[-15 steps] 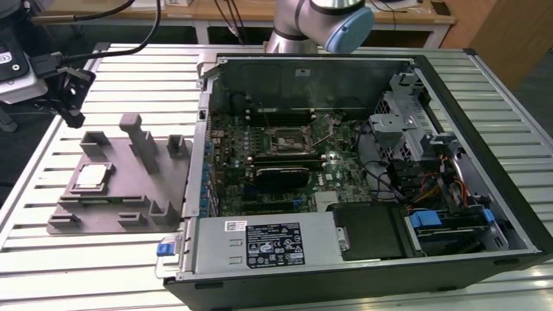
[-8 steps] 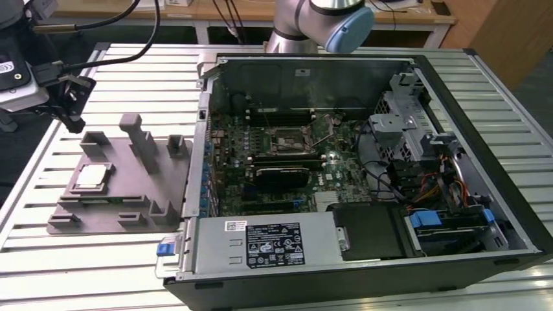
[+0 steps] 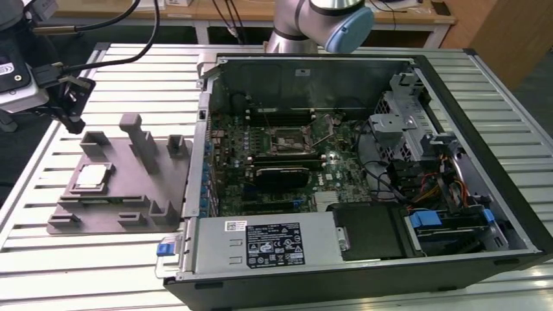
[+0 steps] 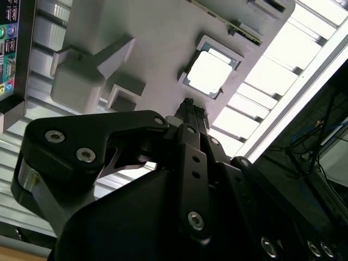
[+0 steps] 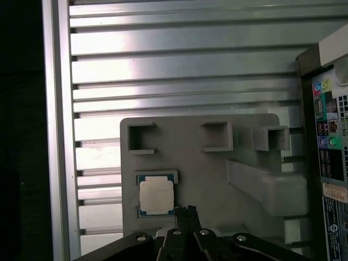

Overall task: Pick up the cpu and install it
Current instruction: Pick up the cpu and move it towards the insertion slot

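Observation:
The cpu [image 3: 90, 176] is a small silver square chip lying flat in a recess of the grey fixture plate [image 3: 121, 204] at the exterior view's left. My gripper [image 3: 74, 120] hangs in the air above the cpu end of that fixture, close to the chip. In both wrist views the cpu [image 4: 209, 73] [image 5: 156, 196] lies just beyond my gripper [image 4: 188, 103] [image 5: 187, 209], whose black fingers stand together, shut on nothing. The motherboard's socket [image 3: 289, 139] sits inside the open computer case [image 3: 519, 214].
Upright grey posts [image 3: 142, 139] rise from the fixture close to the cpu. The case's metal side wall [image 3: 197, 162] stands right beside the fixture. Everything rests on a slatted aluminium table [image 3: 52, 259], whose edge [image 5: 57, 136] runs near the fixture.

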`<state>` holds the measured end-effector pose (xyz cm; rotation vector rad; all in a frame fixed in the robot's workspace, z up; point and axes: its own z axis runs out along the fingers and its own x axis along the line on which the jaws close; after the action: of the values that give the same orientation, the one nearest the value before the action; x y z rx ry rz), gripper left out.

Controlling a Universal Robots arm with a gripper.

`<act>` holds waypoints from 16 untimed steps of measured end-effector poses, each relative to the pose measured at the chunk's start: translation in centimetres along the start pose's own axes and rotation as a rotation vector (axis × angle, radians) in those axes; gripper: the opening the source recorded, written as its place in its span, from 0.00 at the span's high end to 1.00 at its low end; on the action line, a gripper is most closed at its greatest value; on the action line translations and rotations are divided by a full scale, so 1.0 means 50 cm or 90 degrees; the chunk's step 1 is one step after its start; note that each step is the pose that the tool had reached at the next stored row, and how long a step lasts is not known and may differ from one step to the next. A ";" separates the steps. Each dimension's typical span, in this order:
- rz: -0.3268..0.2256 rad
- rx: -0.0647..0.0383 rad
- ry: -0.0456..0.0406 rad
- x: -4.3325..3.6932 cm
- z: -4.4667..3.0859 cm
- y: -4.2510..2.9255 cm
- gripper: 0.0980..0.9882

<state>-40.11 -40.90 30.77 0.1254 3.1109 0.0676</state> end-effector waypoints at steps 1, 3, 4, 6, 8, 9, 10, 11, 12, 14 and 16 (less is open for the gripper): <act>0.000 0.000 0.0000 0.001 0.001 0.000 0.99; 0.000 0.000 0.0000 0.003 0.002 0.000 0.99; 0.000 0.000 0.0000 0.004 0.003 -0.001 0.99; 0.000 0.000 0.0001 0.006 0.004 -0.001 0.99; 0.000 0.000 0.0001 0.008 0.006 -0.001 0.99; 0.000 0.000 0.0000 0.009 0.006 -0.001 0.99; 0.000 0.000 0.0001 0.010 0.007 -0.001 0.99; 0.000 0.000 0.0001 0.011 0.007 -0.001 0.99; 0.000 0.000 0.0001 0.012 0.008 -0.001 0.99; 0.000 0.000 0.0001 0.015 0.010 -0.002 0.99; 0.000 0.000 0.0000 0.017 0.011 -0.002 0.99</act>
<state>-40.95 -40.90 30.19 0.1253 3.1109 0.0676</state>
